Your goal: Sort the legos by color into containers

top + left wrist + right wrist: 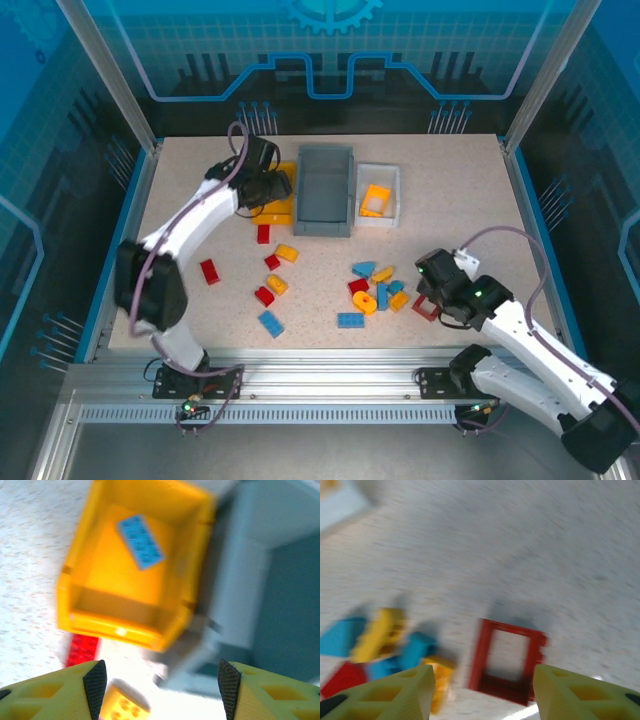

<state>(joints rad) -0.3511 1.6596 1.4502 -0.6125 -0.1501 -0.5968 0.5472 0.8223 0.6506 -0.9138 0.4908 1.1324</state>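
Near the table's [450, 200] far edge, left of centre, the left gripper [162, 680] hangs with jaws apart and empty above the yellow bin [125, 630], where a blue brick [140, 541] lies flat, so this bin seems meant for blue. Rightward stand the grey bin [325, 190] and white bin [390, 175], and toward the near edge the right gripper [482, 677] hovers spread over a red frame [482, 655] beside the loose legos [375, 290], likely lining up to pinch one bar

No text, label or number is legible.
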